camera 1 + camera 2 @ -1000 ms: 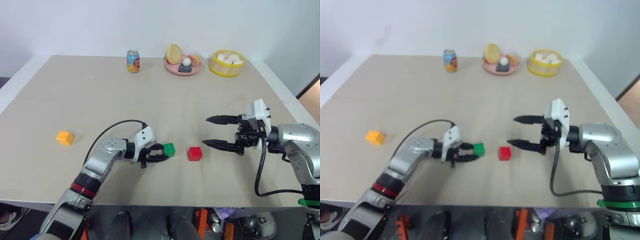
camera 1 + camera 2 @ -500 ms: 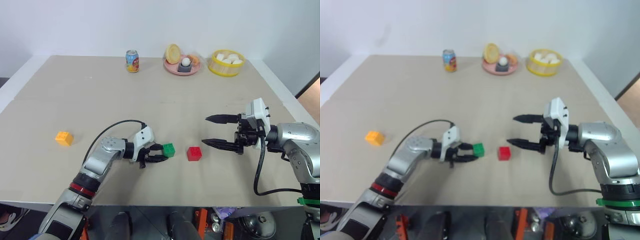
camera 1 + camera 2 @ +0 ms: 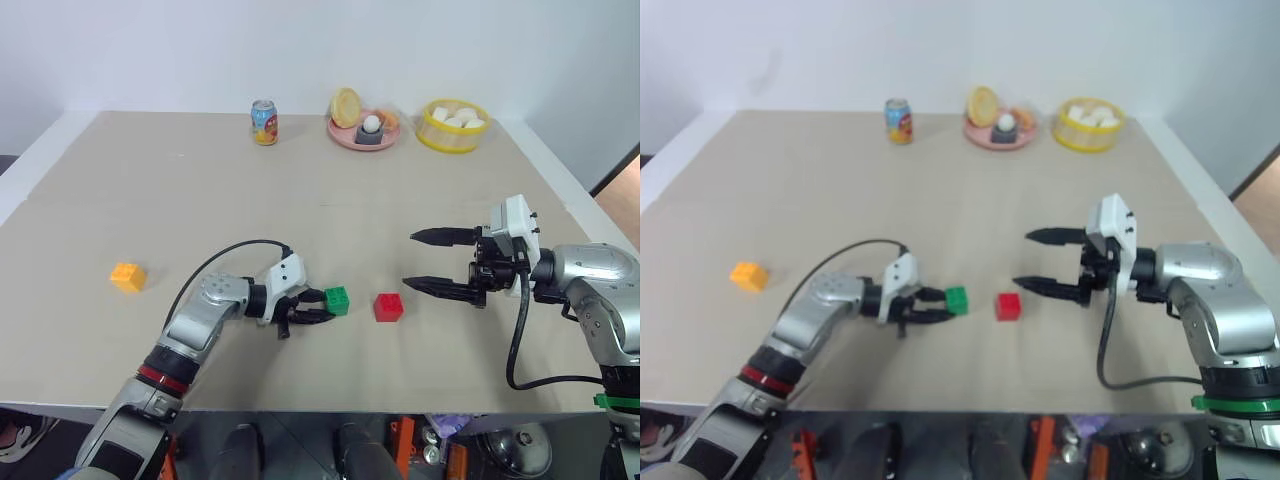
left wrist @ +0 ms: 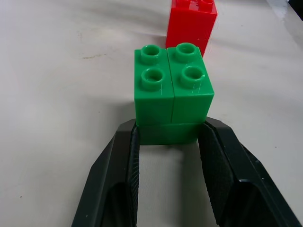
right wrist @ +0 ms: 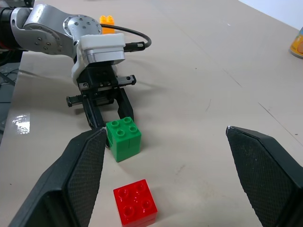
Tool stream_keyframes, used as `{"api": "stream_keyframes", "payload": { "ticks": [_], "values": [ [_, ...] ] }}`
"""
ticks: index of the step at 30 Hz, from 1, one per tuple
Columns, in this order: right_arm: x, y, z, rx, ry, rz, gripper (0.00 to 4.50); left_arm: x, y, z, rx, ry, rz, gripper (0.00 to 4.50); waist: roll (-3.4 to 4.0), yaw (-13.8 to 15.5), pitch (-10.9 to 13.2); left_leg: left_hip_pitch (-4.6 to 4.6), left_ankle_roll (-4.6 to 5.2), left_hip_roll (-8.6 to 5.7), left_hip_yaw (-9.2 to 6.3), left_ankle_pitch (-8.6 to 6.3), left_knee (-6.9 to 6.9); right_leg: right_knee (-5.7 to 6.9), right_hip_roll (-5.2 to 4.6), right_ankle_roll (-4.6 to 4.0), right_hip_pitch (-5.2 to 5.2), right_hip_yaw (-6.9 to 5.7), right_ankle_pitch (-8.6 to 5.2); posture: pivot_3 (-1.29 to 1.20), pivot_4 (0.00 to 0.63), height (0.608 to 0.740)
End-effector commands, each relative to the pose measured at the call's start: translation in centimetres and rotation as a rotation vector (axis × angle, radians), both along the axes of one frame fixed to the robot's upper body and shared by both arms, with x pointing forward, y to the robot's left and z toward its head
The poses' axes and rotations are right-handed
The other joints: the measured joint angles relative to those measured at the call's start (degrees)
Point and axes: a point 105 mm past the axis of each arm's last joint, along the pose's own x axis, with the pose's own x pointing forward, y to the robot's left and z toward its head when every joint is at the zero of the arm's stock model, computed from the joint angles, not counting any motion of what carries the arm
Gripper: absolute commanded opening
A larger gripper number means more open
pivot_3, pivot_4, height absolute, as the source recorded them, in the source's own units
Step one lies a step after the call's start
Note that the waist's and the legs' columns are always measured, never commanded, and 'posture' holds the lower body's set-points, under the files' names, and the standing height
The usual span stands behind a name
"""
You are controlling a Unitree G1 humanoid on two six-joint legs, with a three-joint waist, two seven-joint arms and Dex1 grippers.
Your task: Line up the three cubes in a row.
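Between the left jaws, the green cube [image 4: 173, 92] is clamped at its near end, one black finger [image 4: 116, 182] pressed to each side, the cube resting on the worktop [image 3: 320, 200]. The left gripper [image 3: 322, 308] is thus closed on the green cube. Just beyond those jaws, past the green cube's far face and a little apart from it, the red cube [image 3: 389, 307] is seen. Past the red cube, the right gripper [image 3: 420, 261] is held above the worktop with its jaws spread wide and nothing between them; the red cube lies just off the tip of its lower finger. Well behind the left jaws, out toward the robot's left, the orange-yellow cube [image 3: 128, 276] lies alone.

The step in hand is judged to be the placing of the green cube beside the red one, with green and red already nearly in line. Next, a release of the green cube is called for without it being dragged askew, after which the orange-yellow cube must be fetched and set at the row's open end
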Motion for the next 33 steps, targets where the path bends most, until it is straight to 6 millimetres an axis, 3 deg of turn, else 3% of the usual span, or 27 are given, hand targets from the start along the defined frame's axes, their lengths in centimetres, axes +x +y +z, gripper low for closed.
{"api": "stream_keyframes", "payload": {
  "ticks": [1, 5, 33],
  "values": [
    [0.0, 0.2, 0.9, 0.001, -0.041, 0.014, 4.17, -0.8, 0.8, -0.6, 0.043, -0.039, -0.047, 1.25, 0.00, -0.06, 0.00, 0.00, 0.00, 0.00, 0.00, 0.00, -0.01, 0.00, 0.00, 0.00, 0.00, 0.00, 0.00, 0.00, 0.150, 0.740],
    [-0.1, 0.4, 1.0, 0.004, -0.040, 0.024, 4.17, -1.4, 1.9, -1.6, 0.072, -0.082, -0.085, 1.25, 0.00, -0.09, 0.00, 0.04, 0.00, 0.05, 0.01, -0.01, -0.06, 0.00, 0.04, -0.07, -0.01, 0.00, -0.02, 0.00, 0.150, 0.740],
    [-0.5, 0.3, 1.1, 0.011, -0.035, 0.014, 4.17, -0.4, 1.8, -2.6, 0.086, -0.091, -0.090, 1.25, 0.02, -0.01, -0.02, 0.07, 0.02, 0.04, 0.01, 0.00, 0.05, 0.00, 0.03, -0.08, 0.06, 0.00, 0.08, 0.00, 0.150, 0.740]
  ]
}}
